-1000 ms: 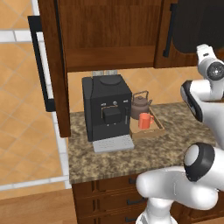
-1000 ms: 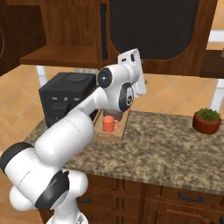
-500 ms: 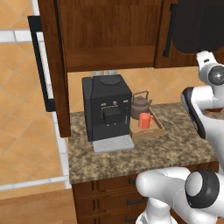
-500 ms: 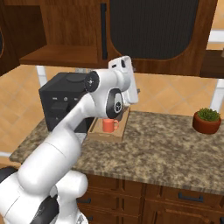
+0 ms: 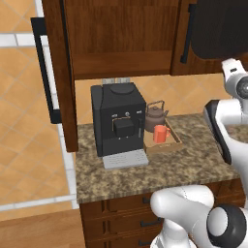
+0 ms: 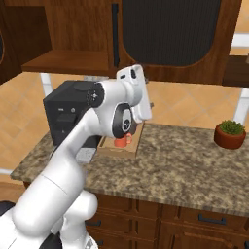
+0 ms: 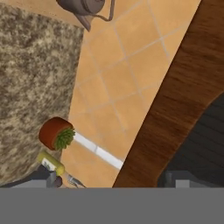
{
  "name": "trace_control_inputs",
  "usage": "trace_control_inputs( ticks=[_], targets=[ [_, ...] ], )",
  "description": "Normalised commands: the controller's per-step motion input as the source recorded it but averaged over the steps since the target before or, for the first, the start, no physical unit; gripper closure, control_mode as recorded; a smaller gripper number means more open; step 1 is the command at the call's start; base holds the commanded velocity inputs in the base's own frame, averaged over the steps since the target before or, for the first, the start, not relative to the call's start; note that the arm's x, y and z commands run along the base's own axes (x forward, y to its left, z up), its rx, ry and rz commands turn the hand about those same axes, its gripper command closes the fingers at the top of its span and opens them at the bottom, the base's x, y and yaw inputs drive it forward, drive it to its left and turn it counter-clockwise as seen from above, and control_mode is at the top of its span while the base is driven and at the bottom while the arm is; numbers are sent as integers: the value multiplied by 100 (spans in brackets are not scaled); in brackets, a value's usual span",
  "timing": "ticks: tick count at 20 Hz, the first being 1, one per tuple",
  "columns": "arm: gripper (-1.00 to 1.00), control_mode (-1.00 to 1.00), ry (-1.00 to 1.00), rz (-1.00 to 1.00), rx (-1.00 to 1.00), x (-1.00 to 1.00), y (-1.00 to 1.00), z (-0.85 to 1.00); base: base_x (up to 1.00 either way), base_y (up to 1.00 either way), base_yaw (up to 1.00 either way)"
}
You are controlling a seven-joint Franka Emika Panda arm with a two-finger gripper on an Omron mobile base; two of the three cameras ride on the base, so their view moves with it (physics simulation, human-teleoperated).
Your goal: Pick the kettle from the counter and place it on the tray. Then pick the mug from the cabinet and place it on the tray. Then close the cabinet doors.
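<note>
I saw the tray [image 5: 170, 145] at centre frame in the left base view, sitting on the worktop [image 5: 193, 164] just right of the coffee machine [image 5: 118, 118]. It held the kettle [image 5: 156, 115] at the back and the mug [image 5: 160, 133] in front. The cabinet door [image 5: 60, 72] at upper left stood swung out over the worktop's left edge. The jaws were spread wide, holding nothing. A potted plant [image 6: 229, 134] sat alone at right in the right base view, with bare worktop between it and the tray.

I see: speckled brown-beige worktop [image 5: 121, 177], orange-red mug [image 5: 160, 133], brown-grey kettle [image 5: 155, 115], light-wood tray [image 5: 175, 144], black coffee machine [image 5: 118, 123], dark brown cabinet doors [image 5: 60, 72], green plant in terracotta pot [image 6: 229, 134].
</note>
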Motion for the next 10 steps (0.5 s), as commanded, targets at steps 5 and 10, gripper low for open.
trace_control_inputs(
  ticks=[5,10],
  targets=[
    [-100,-100,-2,0,-1,-43,4,-3,0,0,0],
    [-100,-100,-1,0,-11,-34,49,-10,0,0,0]
  ],
)
